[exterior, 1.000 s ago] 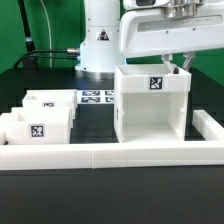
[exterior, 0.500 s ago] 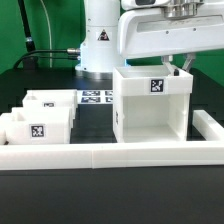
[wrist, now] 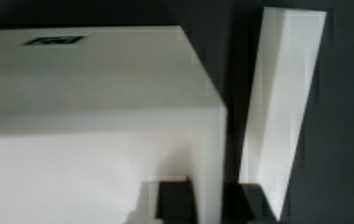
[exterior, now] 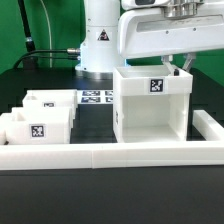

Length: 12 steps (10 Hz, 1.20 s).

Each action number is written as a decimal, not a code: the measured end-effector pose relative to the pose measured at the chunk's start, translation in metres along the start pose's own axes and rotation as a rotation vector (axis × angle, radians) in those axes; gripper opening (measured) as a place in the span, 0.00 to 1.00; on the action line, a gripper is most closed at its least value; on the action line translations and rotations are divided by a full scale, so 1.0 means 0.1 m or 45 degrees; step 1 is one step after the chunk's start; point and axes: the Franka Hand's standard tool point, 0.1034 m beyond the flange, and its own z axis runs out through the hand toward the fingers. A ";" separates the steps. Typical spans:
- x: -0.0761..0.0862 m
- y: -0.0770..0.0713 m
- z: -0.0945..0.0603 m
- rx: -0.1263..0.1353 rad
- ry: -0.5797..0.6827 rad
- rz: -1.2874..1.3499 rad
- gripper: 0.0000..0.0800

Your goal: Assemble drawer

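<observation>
The white drawer housing (exterior: 150, 110) stands upright on the black table at the exterior view's right, with a tag on its front rim. Two small open-topped trays (exterior: 50, 106) (exterior: 33, 131) sit at the left, apart from it. My gripper (exterior: 180, 63) reaches down onto the housing's far right top edge. In the wrist view the housing's tagged face (wrist: 85, 110) is at the upper left. My gripper (wrist: 213, 203) has its dark fingers (wrist: 170, 205) on either side of a thin white wall edge, shut on it.
The long low white border wall (exterior: 110, 156) runs along the front and up the right side (exterior: 208, 122). The marker board (exterior: 97, 97) lies flat behind the trays. The robot base (exterior: 100, 50) stands at the back. A narrow white strip (wrist: 284, 100) runs beside the housing in the wrist view.
The housing has shifted slightly toward the exterior view's left with the gripper on it. The trays have not moved.
</observation>
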 end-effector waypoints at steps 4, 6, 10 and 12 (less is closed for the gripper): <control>0.12 0.01 0.00 0.016 0.037 0.431 0.05; 0.13 -0.01 -0.01 0.022 0.039 0.516 0.05; 0.12 0.07 -0.02 0.044 0.068 0.976 0.05; 0.15 0.05 0.01 0.066 0.094 1.248 0.06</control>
